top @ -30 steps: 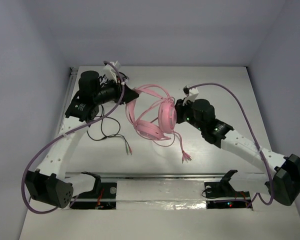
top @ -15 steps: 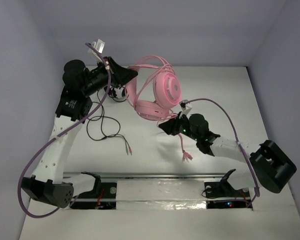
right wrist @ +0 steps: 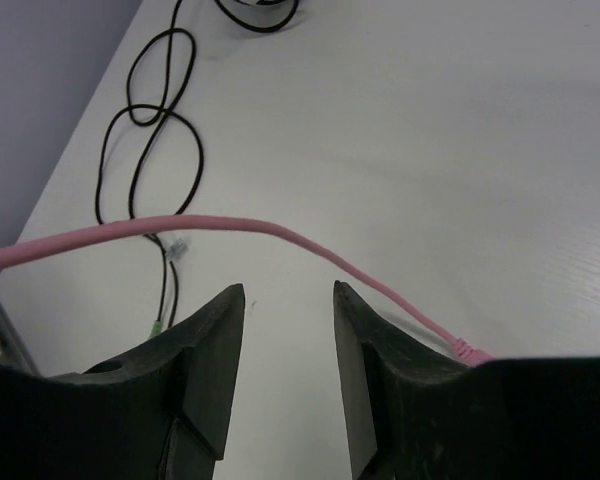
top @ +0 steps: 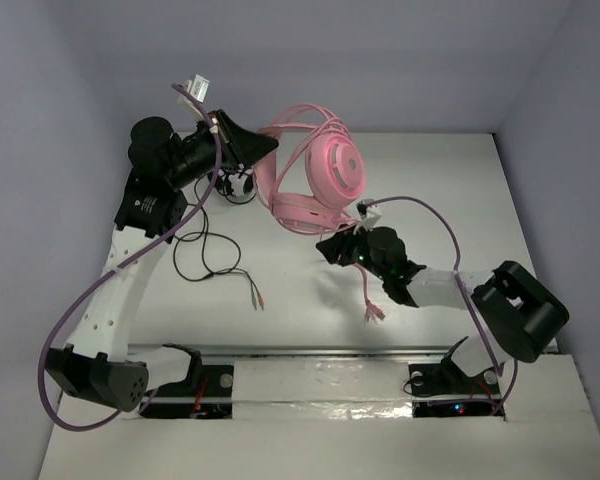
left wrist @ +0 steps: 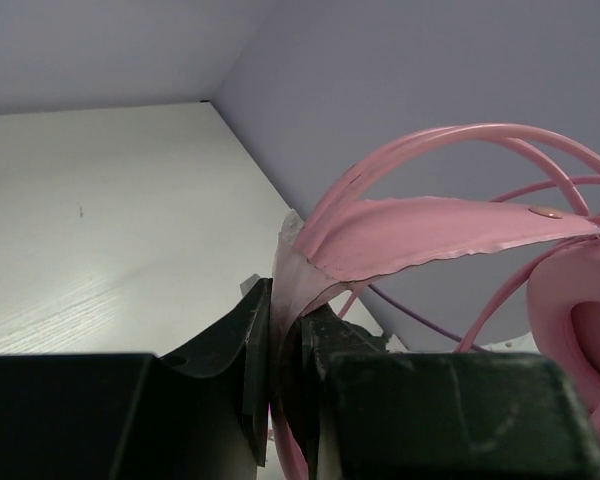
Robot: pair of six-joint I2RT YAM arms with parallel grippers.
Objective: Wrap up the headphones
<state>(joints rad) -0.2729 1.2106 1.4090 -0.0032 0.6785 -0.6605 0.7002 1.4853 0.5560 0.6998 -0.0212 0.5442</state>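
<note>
The pink headphones hang lifted above the table's back. My left gripper is shut on their thin headband; in the left wrist view the flat pink band is pinched between the two black fingers of that gripper, with an earcup at the right edge. The long pink cable drops from the headphones to the table, its plugs lying near the front. My right gripper is low under the earcups and open. The cable crosses just past that gripper's fingertips, with nothing between them.
A black cable lies looped on the table left of centre, also showing in the right wrist view as black cable loops. Small black-and-white headphones sit under the left gripper. A metal rail runs along the front edge.
The left gripper lifted the headphones off the table and holds them up. The right gripper moved away from the earcup, dropped below them, opened wider, and its arm drew back.
</note>
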